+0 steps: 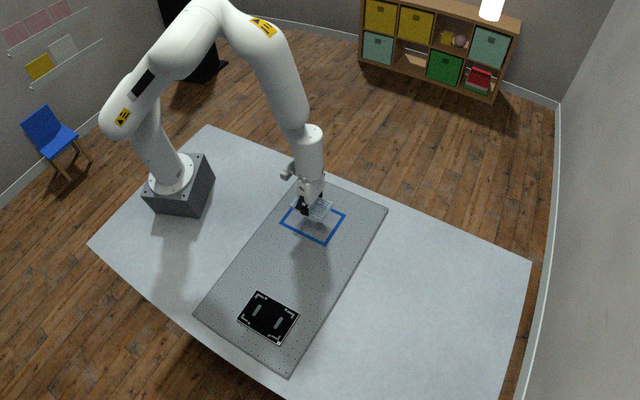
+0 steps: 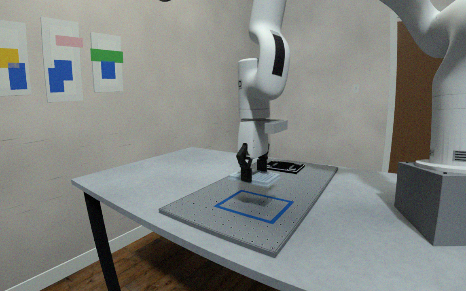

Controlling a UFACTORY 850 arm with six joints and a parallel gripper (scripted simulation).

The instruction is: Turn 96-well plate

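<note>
My gripper (image 1: 306,209) is shut on the clear 96-well plate (image 1: 315,209) and holds it level in the air above the blue-outlined rectangle (image 1: 312,225) on the grey perforated board. In the exterior view the gripper (image 2: 252,173) grips the plate (image 2: 254,178) across its width, and the plate's shadow falls inside the blue rectangle (image 2: 253,206). The black plate nest N1 (image 1: 268,317) lies empty at the board's other end; it also shows in the exterior view (image 2: 285,166) behind the gripper. The plate's cut-off corner is too small to tell.
The grey perforated board (image 1: 295,271) lies on a white table. The robot's grey base block (image 1: 179,186) stands on the table beside the board. A shelf with coloured bins (image 1: 439,44) and a blue chair (image 1: 51,136) stand on the floor far off.
</note>
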